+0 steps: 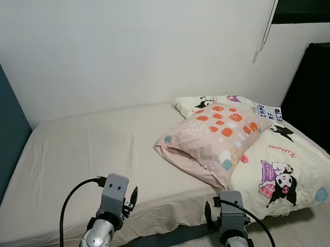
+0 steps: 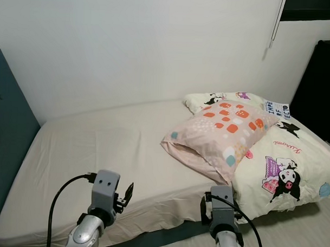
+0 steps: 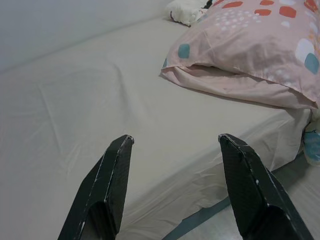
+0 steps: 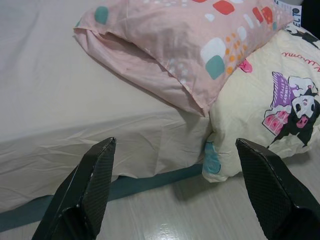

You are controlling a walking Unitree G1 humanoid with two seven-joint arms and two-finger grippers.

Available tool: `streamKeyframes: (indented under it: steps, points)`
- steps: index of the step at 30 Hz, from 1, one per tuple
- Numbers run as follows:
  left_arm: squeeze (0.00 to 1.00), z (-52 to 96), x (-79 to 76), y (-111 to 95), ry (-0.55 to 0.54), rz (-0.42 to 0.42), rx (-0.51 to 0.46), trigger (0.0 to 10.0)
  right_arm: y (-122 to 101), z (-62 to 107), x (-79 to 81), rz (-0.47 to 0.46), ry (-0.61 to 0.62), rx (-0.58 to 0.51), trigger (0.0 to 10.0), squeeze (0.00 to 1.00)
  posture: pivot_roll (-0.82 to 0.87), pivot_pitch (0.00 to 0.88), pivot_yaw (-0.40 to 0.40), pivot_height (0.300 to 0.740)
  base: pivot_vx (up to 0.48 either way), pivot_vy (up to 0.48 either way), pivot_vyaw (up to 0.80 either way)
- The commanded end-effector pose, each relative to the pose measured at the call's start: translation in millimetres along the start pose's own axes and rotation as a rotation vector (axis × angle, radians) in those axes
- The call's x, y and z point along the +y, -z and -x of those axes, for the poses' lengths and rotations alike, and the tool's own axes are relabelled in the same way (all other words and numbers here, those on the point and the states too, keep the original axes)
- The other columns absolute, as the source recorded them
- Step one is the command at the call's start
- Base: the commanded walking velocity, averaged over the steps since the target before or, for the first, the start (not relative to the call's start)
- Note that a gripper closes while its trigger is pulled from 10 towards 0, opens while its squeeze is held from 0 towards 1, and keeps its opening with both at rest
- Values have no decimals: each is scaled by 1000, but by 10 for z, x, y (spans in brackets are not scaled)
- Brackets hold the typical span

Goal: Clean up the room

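Pink pillow (image 1: 216, 139) with orange, white and teal patches lies on the bed (image 1: 93, 148), tilted, its far end resting on a cream cartoon-print duvet (image 1: 285, 168). The duvet is bunched at the bed's right end and spills over the edge toward the light wood floor (image 4: 170, 220). Bed sheet is beige, lightly wrinkled at the near edge – dark blue bed base below. Left gripper (image 3: 172, 187) hovers over the near edge of the sheet, fingers spread, nothing between them. Right gripper (image 4: 175, 192) hangs near the bed edge below the pillow – 2 fingers spread wide, empty. White wall (image 1: 130, 46) behind; dark cabinet (image 1: 315, 91) at right.
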State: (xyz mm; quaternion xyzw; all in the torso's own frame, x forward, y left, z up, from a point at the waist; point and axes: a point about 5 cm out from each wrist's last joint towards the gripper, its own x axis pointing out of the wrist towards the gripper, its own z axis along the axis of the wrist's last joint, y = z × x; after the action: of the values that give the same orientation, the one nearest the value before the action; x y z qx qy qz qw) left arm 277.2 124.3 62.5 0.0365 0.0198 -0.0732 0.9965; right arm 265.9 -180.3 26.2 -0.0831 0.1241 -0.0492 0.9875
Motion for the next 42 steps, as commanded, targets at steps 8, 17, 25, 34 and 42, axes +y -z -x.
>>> streamKeyframes:
  steps: [8, 17, 25, 34, 42]
  points:
    - [0, 26, 22, -6, -17, -12, 5, 10000, -9, -30, 30, 25, -30, 8, 10000, 0, -24, 93, -9, 740, 0, 0, 0]
    - [0, -149, -4, -90, -3, -26, -20, 10000, -129, -116, 107, 46, -60, -21, 10000, 0, -59, 83, -9, 740, 0, 0, 0]
    - [0, -175, 15, -63, -26, -12, 4, 10000, -150, -121, 139, 26, -49, -33, 10000, 0, -70, 61, 11, 740, 0, 0, 0]
    - [0, -130, 13, -30, -10, -9, 7, 10000, -131, -99, 143, 4, -38, -30, 10000, 0, -71, 48, 11, 740, 0, 0, 0]
    - [0, -181, 1, -46, -34, 3, -3, 10000, -174, -121, 56, -17, -23, -61, 10000, 0, -83, 36, -12, 740, 0, 0, 0]
